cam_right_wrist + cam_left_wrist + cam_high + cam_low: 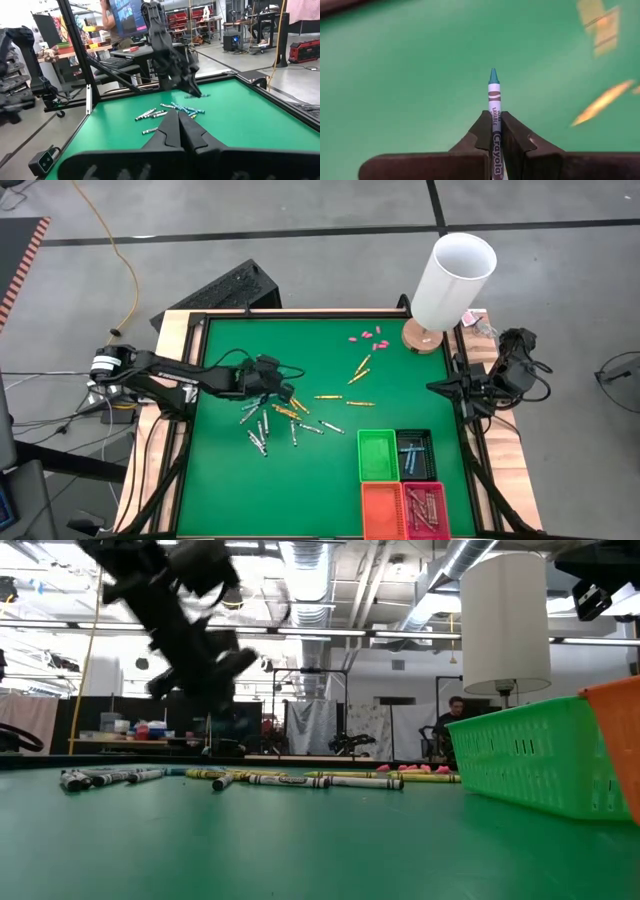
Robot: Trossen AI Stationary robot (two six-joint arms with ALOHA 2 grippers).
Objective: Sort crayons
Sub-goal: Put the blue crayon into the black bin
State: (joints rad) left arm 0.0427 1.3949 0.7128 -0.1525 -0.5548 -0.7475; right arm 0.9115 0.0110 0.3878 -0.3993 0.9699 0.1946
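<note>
My left gripper [284,389] hangs over the green mat's left middle, shut on a white-wrapped crayon with a blue tip [493,95]. The right wrist view also shows this gripper [194,91], above the loose crayons. Below and around it, grey-white and light-blue crayons [262,426] and yellow-orange ones [296,406] lie flat on the mat [230,490]. More yellow-orange crayons [359,369] lie farther right. My right gripper [178,121] is shut on nothing, parked at the table's right edge [441,387]. My left gripper pinches the crayon's rear part [495,134] between its two fingers. The crayon lies along the fingers, its blue tip [493,76] reaching out past the fingertips. The fingers come slanting down from the table's left side. The crayon is lifted clear of the mat.
Four bins stand at the mat's near right: green [378,455], black [415,452], orange [382,510] and red [425,508]. Small pink pieces [366,336] lie at the far side. A white lamp [452,280] stands at the far right corner. People show in the room behind.
</note>
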